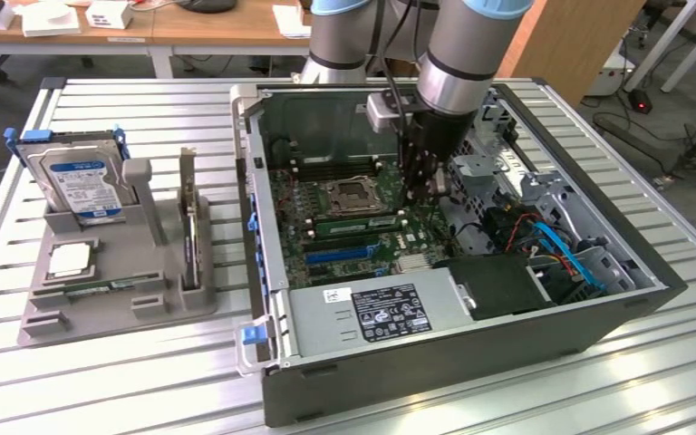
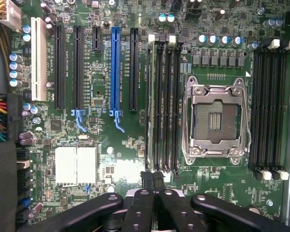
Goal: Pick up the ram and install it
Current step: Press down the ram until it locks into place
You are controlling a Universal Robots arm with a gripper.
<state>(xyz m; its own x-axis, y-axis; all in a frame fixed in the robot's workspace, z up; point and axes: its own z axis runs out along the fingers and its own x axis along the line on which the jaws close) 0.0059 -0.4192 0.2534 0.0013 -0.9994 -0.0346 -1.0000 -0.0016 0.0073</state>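
The ram (image 1: 354, 221), a thin green stick, stands on edge in the memory slots beside the empty CPU socket (image 1: 357, 193) inside the open computer case (image 1: 445, 349). My gripper (image 1: 419, 198) reaches down into the case just to the exterior view's right of the stick. In the wrist view my gripper (image 2: 153, 177) is shut, its black fingertips pressed together with nothing showing between them. They sit over one end of the row of memory slots (image 2: 164, 106), next to the CPU socket (image 2: 215, 118).
A grey holder (image 1: 119, 299) on the exterior view's left carries a silver-and-blue hard drive (image 1: 80, 186), an upright card with a metal bracket (image 1: 188, 217) and a small chip (image 1: 70, 260). Drive cages and cables (image 1: 554, 245) crowd the case's right side. A power supply (image 1: 379, 313) fills its front.
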